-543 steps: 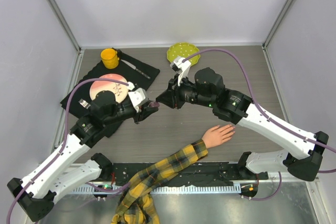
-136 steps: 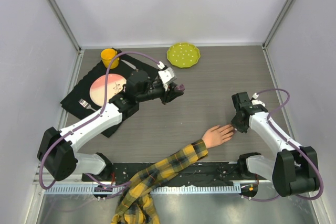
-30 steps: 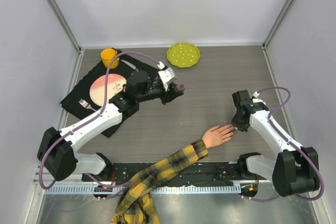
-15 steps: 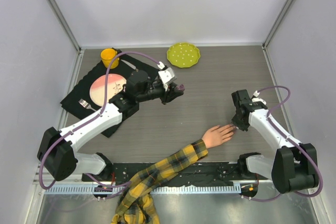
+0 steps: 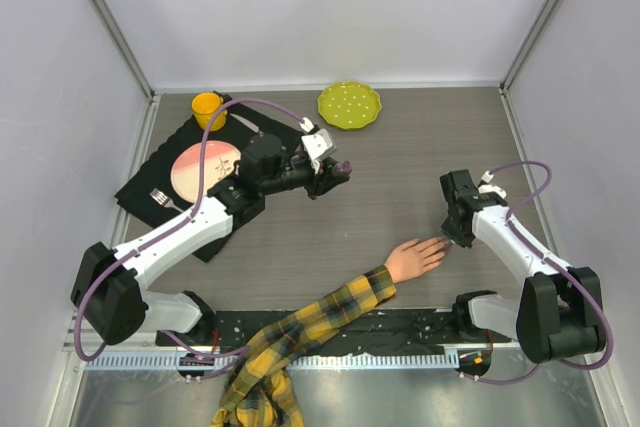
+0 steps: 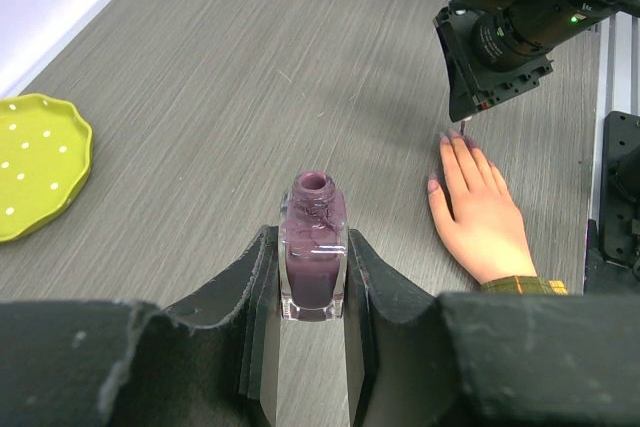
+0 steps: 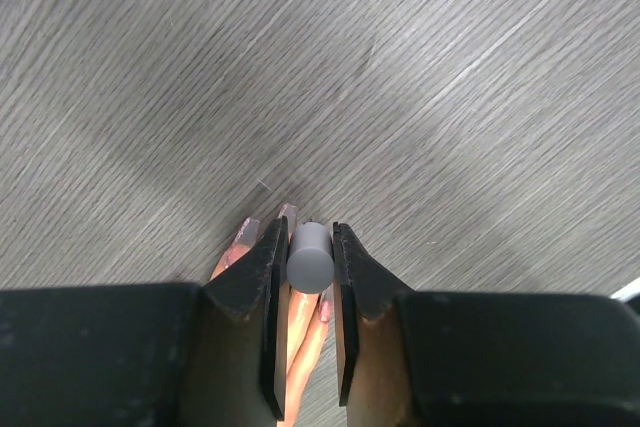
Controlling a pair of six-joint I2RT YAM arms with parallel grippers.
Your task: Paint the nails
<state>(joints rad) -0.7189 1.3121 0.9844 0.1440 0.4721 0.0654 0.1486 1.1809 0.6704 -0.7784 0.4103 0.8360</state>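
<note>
nails (image 7: 286, 212) by cap (image 7: 309, 255) in right fingers (image 7: 352, 292)

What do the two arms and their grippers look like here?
The left arm and right arm have white link shells, black joint housings and a looping purple cable each. The left gripper and right gripper have matte black, wedge-shaped fingers. A green light shows on the right wrist.
</note>
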